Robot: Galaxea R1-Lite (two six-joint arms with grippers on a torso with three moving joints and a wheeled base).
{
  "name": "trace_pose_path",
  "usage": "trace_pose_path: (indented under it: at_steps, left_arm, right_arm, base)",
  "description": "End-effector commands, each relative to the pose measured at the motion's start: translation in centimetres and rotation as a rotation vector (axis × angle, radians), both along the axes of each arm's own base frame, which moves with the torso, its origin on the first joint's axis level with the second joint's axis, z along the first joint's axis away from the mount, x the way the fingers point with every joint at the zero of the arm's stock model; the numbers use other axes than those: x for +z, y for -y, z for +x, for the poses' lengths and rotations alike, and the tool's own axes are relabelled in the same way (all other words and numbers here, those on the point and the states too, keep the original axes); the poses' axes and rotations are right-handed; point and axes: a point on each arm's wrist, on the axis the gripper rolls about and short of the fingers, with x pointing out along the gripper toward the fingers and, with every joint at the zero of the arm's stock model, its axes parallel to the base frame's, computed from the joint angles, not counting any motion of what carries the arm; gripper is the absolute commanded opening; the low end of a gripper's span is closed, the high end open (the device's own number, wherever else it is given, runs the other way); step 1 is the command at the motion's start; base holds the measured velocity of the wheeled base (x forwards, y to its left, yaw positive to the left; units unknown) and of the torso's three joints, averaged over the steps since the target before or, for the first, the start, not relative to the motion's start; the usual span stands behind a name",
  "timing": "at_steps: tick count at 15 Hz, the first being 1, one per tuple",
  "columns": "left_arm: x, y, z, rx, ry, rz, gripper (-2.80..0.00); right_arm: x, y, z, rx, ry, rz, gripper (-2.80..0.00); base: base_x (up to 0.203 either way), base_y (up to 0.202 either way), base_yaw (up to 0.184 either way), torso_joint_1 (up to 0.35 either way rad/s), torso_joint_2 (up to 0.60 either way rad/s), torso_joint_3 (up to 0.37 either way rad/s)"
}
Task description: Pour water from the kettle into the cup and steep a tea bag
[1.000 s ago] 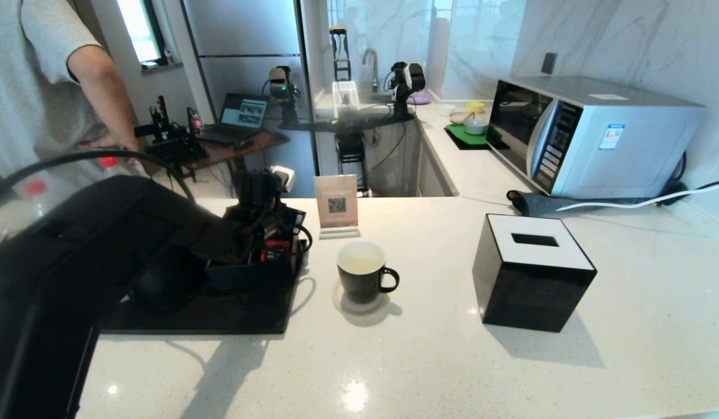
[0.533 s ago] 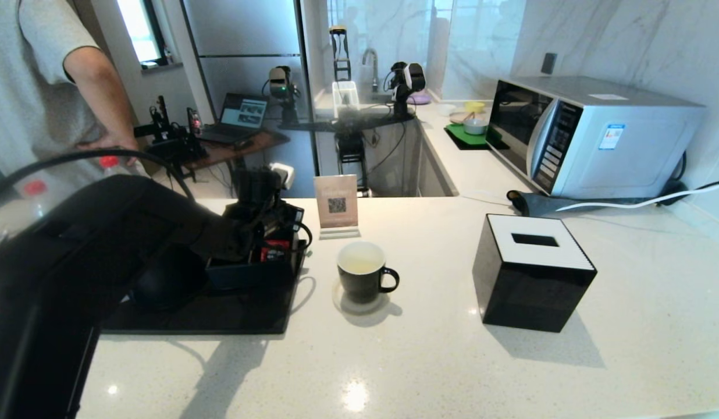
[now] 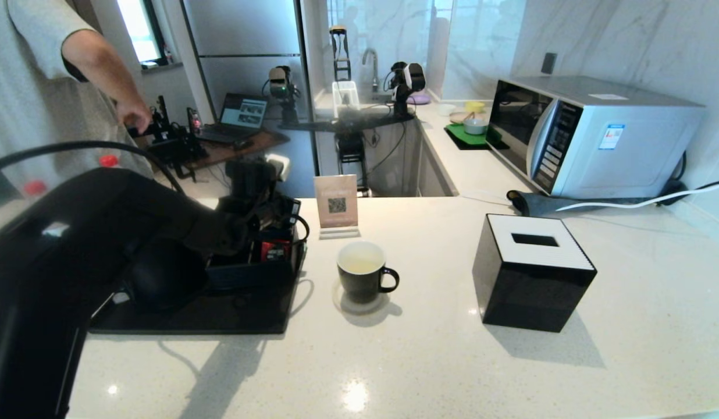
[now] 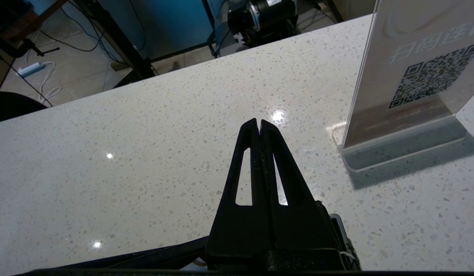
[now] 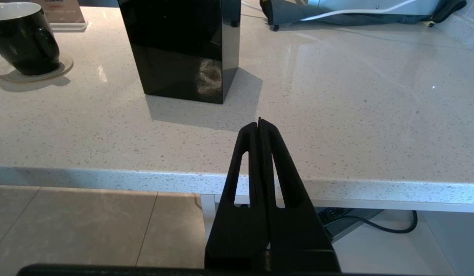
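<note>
The cup (image 3: 362,273), a black mug with a white inside, stands on a round coaster mid-counter; the right wrist view also shows the cup (image 5: 24,42). Pale yellowish water (image 3: 359,266) lies in it. My left gripper (image 4: 259,122) is shut and empty, hovering over bare counter beside the QR sign (image 4: 417,76); from the head camera the left gripper (image 3: 252,174) is above the black tray's far end. My right gripper (image 5: 259,122) is shut and empty, parked low before the counter's front edge. My left arm hides the kettle. No tea bag is in view.
A black tray (image 3: 220,317) holds a black box with red sachets (image 3: 272,250), left of the cup. A black tissue box (image 3: 534,273) stands to the cup's right, a microwave (image 3: 592,137) behind it. A person (image 3: 39,87) and red-capped bottles (image 3: 35,187) are at far left.
My left arm and its gripper have risen a little over the tray. The person's hand has lifted from the bottles. The cup has not moved.
</note>
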Motion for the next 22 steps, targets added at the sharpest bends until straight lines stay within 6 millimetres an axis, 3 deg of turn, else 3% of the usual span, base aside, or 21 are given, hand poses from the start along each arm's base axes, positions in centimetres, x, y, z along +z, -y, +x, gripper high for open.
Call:
trace_pose_path:
  at_steps: [1,12,22]
  left_arm:
    - [1.4,0.0,-0.4,-0.001,0.029,-0.004,-2.8]
    - [5.6,0.2,-4.1,-0.028,0.077,-0.017,-2.8]
    - [9.0,0.6,-8.7,-0.072,0.114,-0.032,-2.8]
  right_arm:
    - [0.0,0.0,0.0,0.001,-0.001,-0.001,-2.8]
    - [0.0,0.0,0.0,0.001,-0.001,-0.001,-2.8]
    - [0.0,0.0,0.0,0.001,-0.001,-0.001,-2.8]
  base:
    - [0.0,0.0,0.0,0.0,0.0,0.0]
    - [0.0,0.0,0.0,0.0,0.0,0.0]
    - [0.0,0.0,0.0,0.0,0.0,0.0]
